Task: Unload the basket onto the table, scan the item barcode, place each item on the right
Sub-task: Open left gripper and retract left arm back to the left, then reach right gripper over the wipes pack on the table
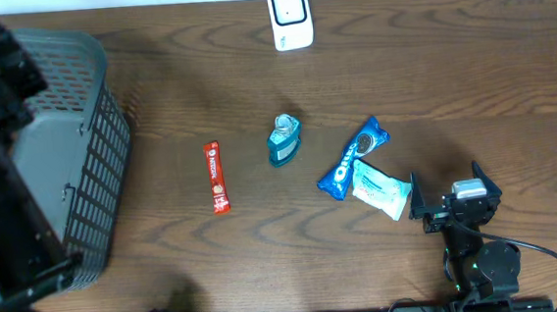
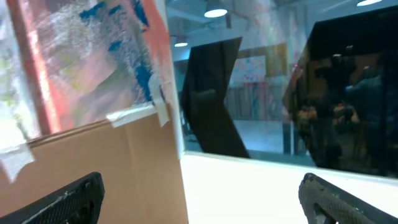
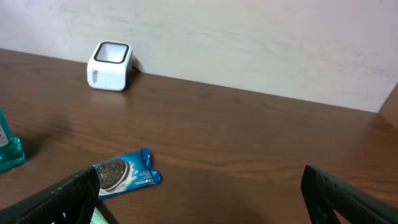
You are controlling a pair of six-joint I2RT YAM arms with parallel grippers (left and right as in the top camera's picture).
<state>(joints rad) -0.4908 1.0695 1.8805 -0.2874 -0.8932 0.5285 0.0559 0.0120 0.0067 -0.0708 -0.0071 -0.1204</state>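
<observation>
On the table [image 1: 469, 74], you had nothing picked up. Four items lay mid-table: red stick [image 1: 217, 177], bottle [image 1: 283, 141], Oreo pack [image 1: 354, 158] and white pack [image 1: 379, 190], the last two touching. Which one you meant to scan, can't tell. The scanner [image 1: 289, 17] stood at the far edge, well apart from all of them.

Your right gripper [image 3: 198, 180] was spread wide and empty, low at the near edge, just beside the white pack, looking past the Oreo pack toward the scanner. Your left gripper [image 2: 199, 190] was also wide, nothing between the fingers, raised on the basket [image 1: 71, 141] side and aimed at the room, not the table.

Progress, as I judged it: zero steps done. Left to do: grasp an item, carry it to the scanner, turn the barcode to it. No barcode showed from above, so you'd likely have needed a flip.
</observation>
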